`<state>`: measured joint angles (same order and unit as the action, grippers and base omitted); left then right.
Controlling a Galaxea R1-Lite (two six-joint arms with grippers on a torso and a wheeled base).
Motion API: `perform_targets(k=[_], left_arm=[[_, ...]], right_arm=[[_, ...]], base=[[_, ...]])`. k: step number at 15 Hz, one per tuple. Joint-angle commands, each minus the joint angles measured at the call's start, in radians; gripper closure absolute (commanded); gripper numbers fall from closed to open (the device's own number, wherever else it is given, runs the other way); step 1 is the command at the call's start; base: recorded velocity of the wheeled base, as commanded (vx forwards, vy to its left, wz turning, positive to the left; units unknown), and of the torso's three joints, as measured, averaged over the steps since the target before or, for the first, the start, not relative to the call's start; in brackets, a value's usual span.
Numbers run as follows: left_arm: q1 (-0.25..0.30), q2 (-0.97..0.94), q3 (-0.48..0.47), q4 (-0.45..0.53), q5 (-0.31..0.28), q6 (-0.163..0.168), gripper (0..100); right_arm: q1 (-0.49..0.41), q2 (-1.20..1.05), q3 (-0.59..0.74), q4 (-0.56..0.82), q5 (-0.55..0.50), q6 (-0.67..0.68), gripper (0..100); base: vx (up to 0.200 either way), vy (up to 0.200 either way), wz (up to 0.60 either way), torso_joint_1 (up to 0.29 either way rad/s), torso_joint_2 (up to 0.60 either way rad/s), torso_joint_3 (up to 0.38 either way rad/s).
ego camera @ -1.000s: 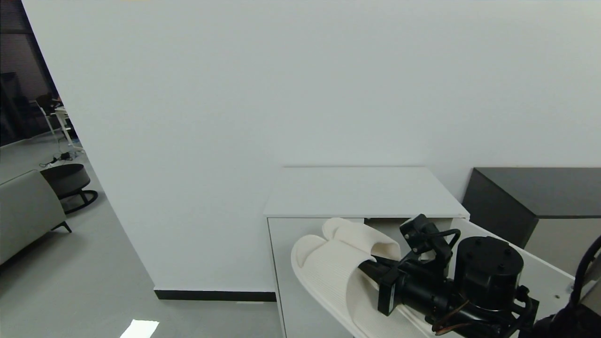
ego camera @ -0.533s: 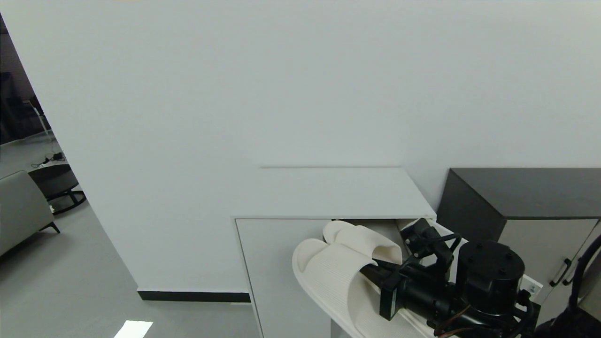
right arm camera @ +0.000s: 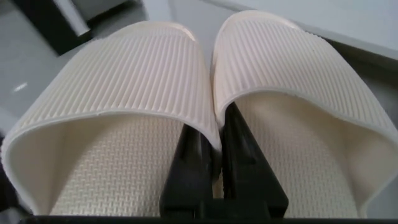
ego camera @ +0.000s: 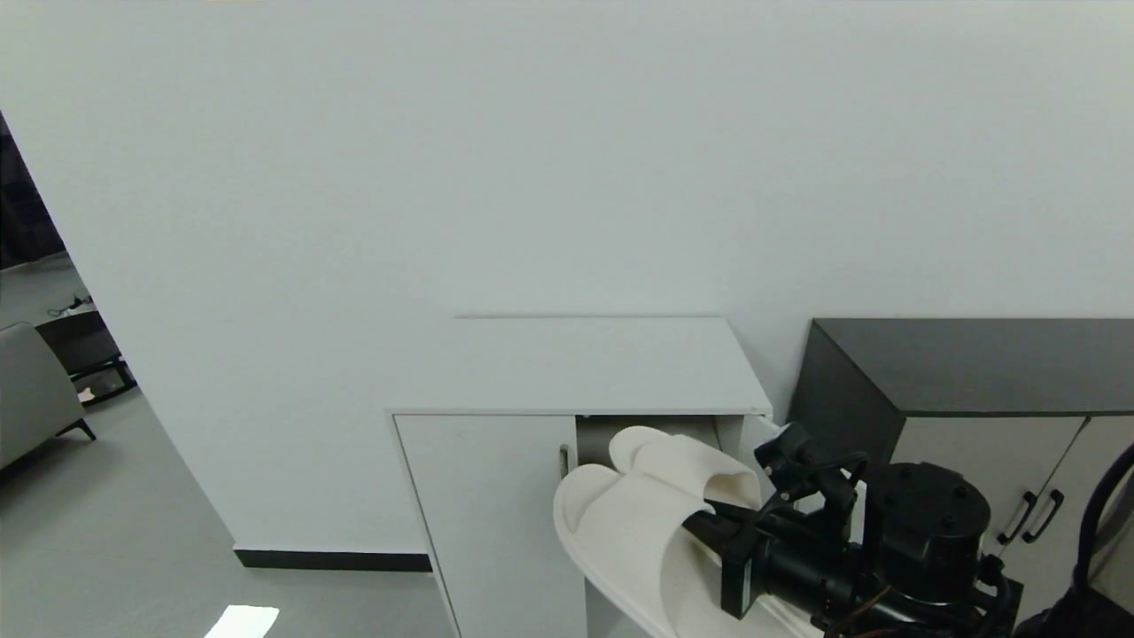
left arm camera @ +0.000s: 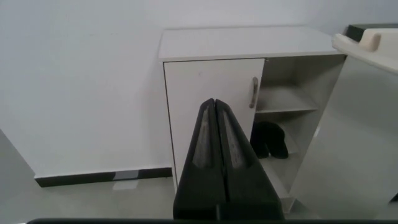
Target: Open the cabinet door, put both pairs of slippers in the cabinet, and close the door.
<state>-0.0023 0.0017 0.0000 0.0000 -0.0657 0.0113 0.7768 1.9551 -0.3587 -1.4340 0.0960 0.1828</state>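
Slippers in the grip, cabinet half open

Left gripper [left arm camera: 215, 109] hangs in front of the white cabinet [ego camera: 567, 363] with its fingers pressed together on nothing. The cabinet's left door [ego camera: 483, 496] is closed. Its right half stands open, with the swung-out door [left arm camera: 354, 124] at the right edge of the opening.

The step in hand looks like carrying the cream slippers [ego camera: 638, 505] into that open half. The right gripper [right arm camera: 216, 124] pinches the two inner strap edges together, so both shoes ride as one bundle, toes forward, near the opening but not inside it. A good approach would line the pair up with the gap between the closed door and the open one. The toes should go in first, low enough to clear the cabinet top. The release should wait until the soles rest on a board. The pinch is narrow, so a bump against a door edge could twist one shoe loose.

Inside the open half, a shelf [left arm camera: 283, 99] sits bare in its visible part. Below it a dark pair of slippers [left arm camera: 270, 138] lies toward the back. At far right stands a black cabinet [ego camera: 957, 363] with its doors shut.
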Motion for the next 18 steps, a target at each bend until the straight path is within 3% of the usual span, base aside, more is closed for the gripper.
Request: perform_targets(k=[1,11,18], left_arm=[[0.001,0.001,0.0,0.0,0.0,0.001,100],[0.001,0.001,0.0,0.0,0.0,0.001,100],[0.001,0.001,0.0,0.0,0.0,0.001,100]], right_arm=[[-0.002,0.004,0.014,-0.011,0.013,0.0,100],[0.002,0.025,0.035,-0.074,0.034,-0.005,100],[0.013,0.074,0.06,-0.137,0.041,-0.006,100]], base=[[0.0,0.0,0.0,0.0,0.0,0.0],[0.0,0.0,0.0,0.0,0.0,0.0],[0.0,0.0,0.0,-0.165,0.37,0.194]])
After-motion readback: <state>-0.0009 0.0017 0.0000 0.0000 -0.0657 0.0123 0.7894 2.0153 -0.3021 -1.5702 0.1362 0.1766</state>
